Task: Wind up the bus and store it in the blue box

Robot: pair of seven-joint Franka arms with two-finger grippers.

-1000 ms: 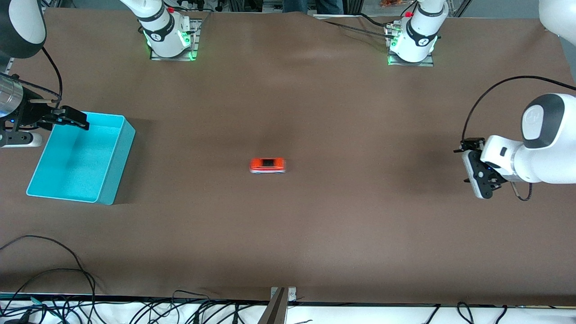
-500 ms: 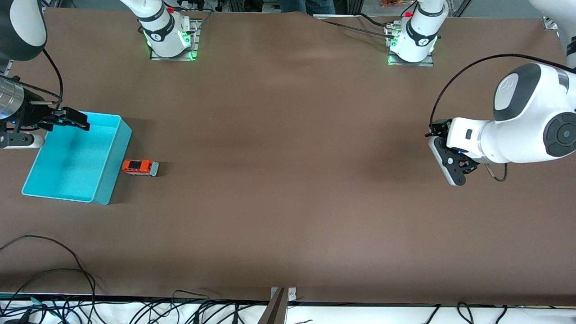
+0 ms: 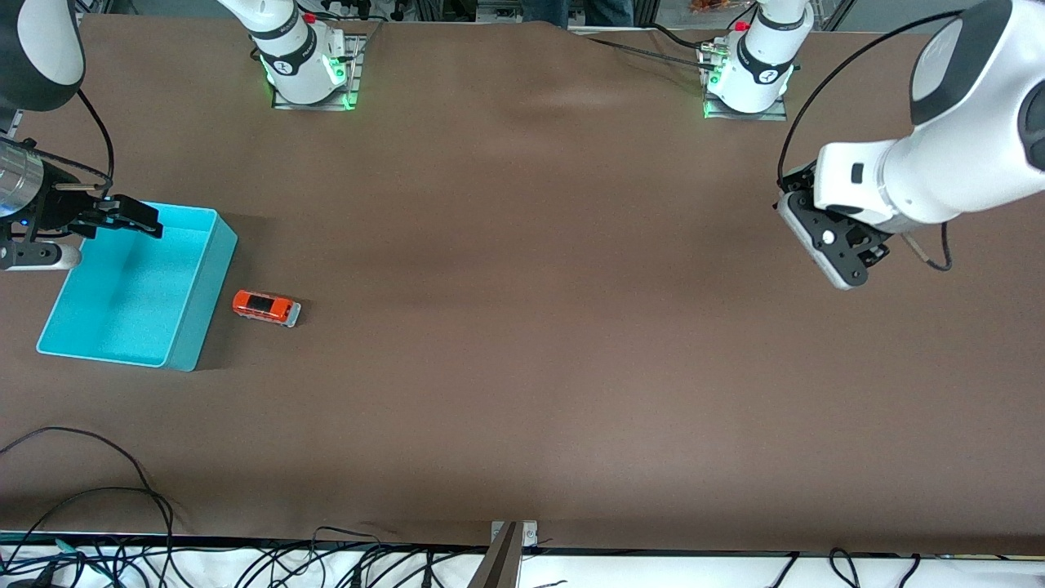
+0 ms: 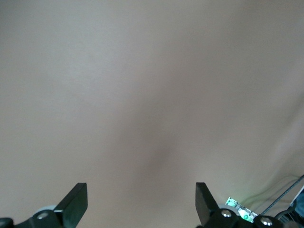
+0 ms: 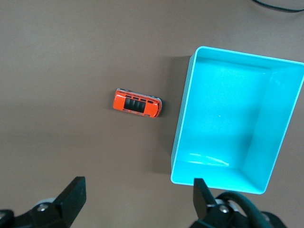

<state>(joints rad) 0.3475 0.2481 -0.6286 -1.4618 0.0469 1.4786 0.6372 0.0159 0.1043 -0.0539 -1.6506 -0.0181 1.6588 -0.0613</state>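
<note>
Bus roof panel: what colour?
Dark, nearly black, on the orange bus; right wrist view shows it best.

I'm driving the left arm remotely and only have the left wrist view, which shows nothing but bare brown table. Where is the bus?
Observer: The bus stands on the table beside the blue box, toward the right arm's end, apart from its wall.
Operator: Is it in the box at all?
Observer: No. The right wrist view shows the bus outside the blue box, and the box holds nothing.
Operator: Where is my gripper relative to it?
Observer: The left gripper is open, up over bare table at the left arm's end, nowhere close to the bus.
Operator: And the other arm?
Observer: The right gripper is open over the box's rim.
</note>
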